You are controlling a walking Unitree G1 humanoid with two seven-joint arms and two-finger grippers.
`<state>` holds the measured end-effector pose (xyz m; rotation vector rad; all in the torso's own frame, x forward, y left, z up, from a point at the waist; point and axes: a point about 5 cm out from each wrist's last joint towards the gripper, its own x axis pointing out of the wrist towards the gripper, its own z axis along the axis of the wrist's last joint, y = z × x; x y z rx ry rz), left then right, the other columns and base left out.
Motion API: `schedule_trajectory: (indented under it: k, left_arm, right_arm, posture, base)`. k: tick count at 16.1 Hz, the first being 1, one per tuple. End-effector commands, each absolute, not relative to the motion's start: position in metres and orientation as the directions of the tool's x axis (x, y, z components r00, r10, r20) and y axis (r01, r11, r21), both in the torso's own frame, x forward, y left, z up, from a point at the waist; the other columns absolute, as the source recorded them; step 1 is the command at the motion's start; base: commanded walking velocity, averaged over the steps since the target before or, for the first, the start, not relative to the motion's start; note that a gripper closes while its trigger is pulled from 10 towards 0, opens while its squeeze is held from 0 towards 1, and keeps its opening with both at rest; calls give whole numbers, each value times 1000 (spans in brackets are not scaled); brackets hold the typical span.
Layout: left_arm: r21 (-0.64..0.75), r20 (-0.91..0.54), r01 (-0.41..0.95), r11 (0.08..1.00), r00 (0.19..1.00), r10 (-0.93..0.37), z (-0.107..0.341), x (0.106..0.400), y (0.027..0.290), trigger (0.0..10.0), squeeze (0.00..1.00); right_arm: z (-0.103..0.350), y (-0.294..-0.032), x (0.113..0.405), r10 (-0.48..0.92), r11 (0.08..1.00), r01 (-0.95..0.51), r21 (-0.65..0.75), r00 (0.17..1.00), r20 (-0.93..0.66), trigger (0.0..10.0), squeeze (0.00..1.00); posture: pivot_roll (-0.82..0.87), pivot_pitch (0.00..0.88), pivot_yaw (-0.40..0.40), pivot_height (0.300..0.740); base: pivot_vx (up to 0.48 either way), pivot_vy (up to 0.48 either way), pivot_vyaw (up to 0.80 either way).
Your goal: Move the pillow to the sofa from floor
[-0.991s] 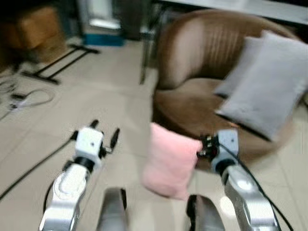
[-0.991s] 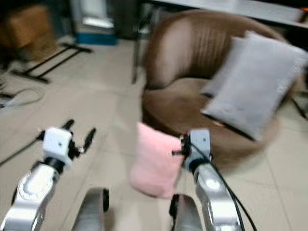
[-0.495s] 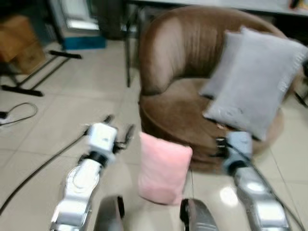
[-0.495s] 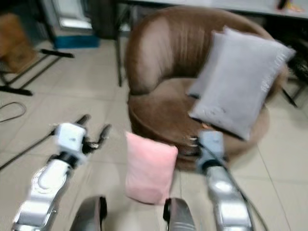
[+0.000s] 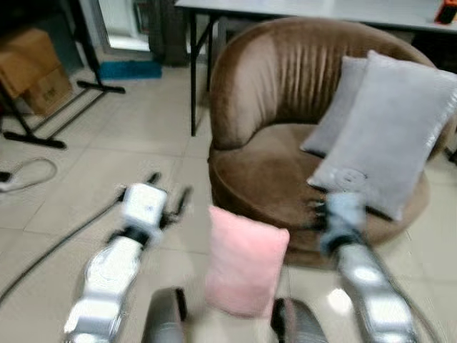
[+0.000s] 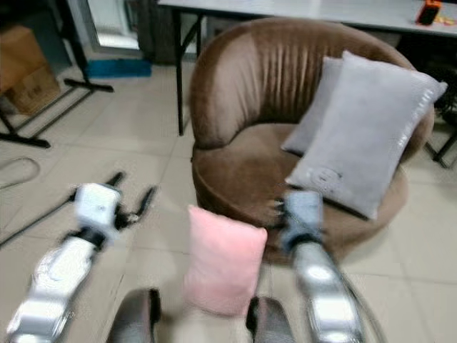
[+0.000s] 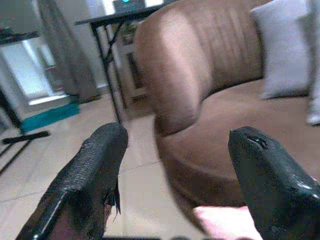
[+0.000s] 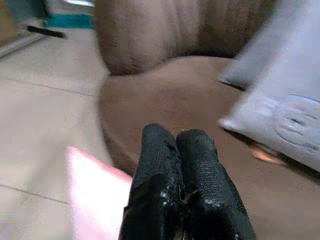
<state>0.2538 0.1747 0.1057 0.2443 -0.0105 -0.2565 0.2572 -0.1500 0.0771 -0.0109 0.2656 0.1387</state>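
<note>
A pink pillow (image 5: 245, 261) stands upright on the tiled floor, just in front of the round brown sofa (image 5: 275, 168). My left gripper (image 5: 170, 186) hovers open to the pillow's left, a short gap away; the left wrist view has its two fingers (image 7: 95, 165) spread wide, with a pink corner (image 7: 225, 220) low between them. My right gripper (image 5: 313, 209) is blurred, at the sofa's front edge beside the pillow's upper right corner. Its fingers (image 8: 177, 145) are pressed together with nothing between them, and the pillow (image 8: 95, 192) lies off to one side.
Two grey cushions (image 5: 389, 136) lean on the sofa's right side. A black-legged table (image 5: 193, 78) stands behind it. At the left are a cardboard box (image 5: 32, 64), a black stand base (image 5: 43, 136) and cables (image 5: 43, 250) on the floor. My knees (image 5: 164, 321) show below.
The camera has shifted, so the sofa sits more centred. My right gripper, which touched the pillow's top corner a second ago, now stands slightly apart from it. The left gripper stays open.
</note>
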Motion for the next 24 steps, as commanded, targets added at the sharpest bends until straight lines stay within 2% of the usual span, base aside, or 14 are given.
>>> schedule_trajectory:
  k: [1, 14, 16, 17, 22, 24]
  left_arm:
    - [221, -12, 281, 934, 958, -286, 107, 255, 164, 10000, 0]
    - [231, -14, 288, 929, 956, -293, 106, 259, 163, 10000, 0]
    - [229, -15, 283, 931, 958, -288, 105, 257, 162, 10000, 0]
    - [221, -22, 284, 933, 958, -286, 104, 256, 163, 10000, 0]
    - [219, -74, 326, 920, 945, -317, 97, 249, 160, 10000, 0]
    - [222, -74, 324, 920, 946, -315, 97, 249, 160, 10000, 0]
  right_arm:
    - [80, -164, 258, 88, 995, -99, -31, 963, -253, 10000, 0]
    - [80, -166, 258, 77, 995, -90, -43, 967, -245, 10000, 0]
    - [80, -166, 257, 86, 996, -85, 12, 968, -237, 10000, 0]
    - [79, -166, 256, 93, 995, -85, 44, 967, -238, 10000, 1000]
    - [73, -166, 252, 125, 992, -118, 43, 951, -282, 10000, 1000]
    - [74, -165, 252, 129, 991, -112, 78, 955, -267, 10000, 1000]
  posture:
    - [12, 0, -19, 580]
    - [6, 0, -11, 580]
    - [8, 0, -14, 580]
    - [9, 0, -15, 580]
    - [9, 0, -14, 580]
    - [11, 0, -15, 565]
  base:
    - [319, 0, 0]
    - [289, 0, 0]
    - [0, 0, 0]
    - [0, 0, 0]
    - [0, 0, 0]
    - [0, 0, 0]
